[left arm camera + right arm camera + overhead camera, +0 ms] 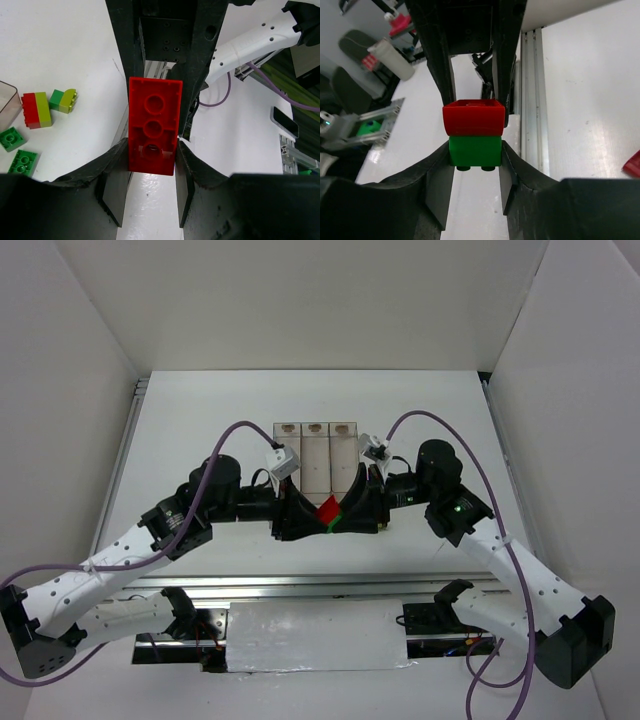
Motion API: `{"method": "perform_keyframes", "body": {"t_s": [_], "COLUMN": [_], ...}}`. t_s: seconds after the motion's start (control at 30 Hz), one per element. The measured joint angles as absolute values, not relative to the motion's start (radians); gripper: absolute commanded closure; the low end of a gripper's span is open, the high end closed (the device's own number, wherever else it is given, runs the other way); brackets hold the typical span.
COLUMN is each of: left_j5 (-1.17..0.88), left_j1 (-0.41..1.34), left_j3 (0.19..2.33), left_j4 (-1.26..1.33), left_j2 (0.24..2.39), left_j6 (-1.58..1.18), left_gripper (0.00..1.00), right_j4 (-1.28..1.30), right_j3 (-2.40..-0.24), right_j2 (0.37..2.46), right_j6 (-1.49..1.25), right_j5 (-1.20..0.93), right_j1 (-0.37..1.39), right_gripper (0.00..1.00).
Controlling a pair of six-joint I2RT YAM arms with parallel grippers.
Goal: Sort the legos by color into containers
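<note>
left gripper [151, 162] just under half open, pinched red brick [154, 125] at near end; brick's long axis ran out along fingers toward right arm. right gripper [475, 157] closed on green brick [475, 150], which was stacked flat against red brick. Tips met nose to nose, just in front of containers [314, 465]. Judged: next move hinged on red/green seam between tips, pull apart across it. table [200, 420] white, flat. loose legos [36, 110] lay by container corner, clear of grip. Room tight.
</note>
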State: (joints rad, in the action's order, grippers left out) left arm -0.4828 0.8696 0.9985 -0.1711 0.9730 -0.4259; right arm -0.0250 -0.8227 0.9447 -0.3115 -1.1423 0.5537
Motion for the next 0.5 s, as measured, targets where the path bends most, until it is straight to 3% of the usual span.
{"method": "perform_keyframes", "body": {"t_s": [0.1, 0.33, 0.5], "left_j5": [-0.48, -0.46, -0.451], "left_j1": [0.867, 0.827, 0.624], "left_j3": [0.999, 0.999, 1.001], "left_j4": [-0.17, -0.191, -0.206], "left_j2": [0.973, 0.974, 1.003], "left_j6": [-0.425, -0.426, -0.476], "left_gripper": [1.0, 1.0, 1.0], "right_j4": [-0.031, -0.052, -0.096], "right_j3": [-0.823, -0.797, -0.708], "right_j2": [0.949, 0.947, 0.972], "right_j6": [-0.314, -0.298, -0.307], "right_j5": [-1.142, -1.102, -1.079], "right_j1": [0.554, 0.548, 0.507], "right_gripper": [1.0, 1.0, 1.0]}}
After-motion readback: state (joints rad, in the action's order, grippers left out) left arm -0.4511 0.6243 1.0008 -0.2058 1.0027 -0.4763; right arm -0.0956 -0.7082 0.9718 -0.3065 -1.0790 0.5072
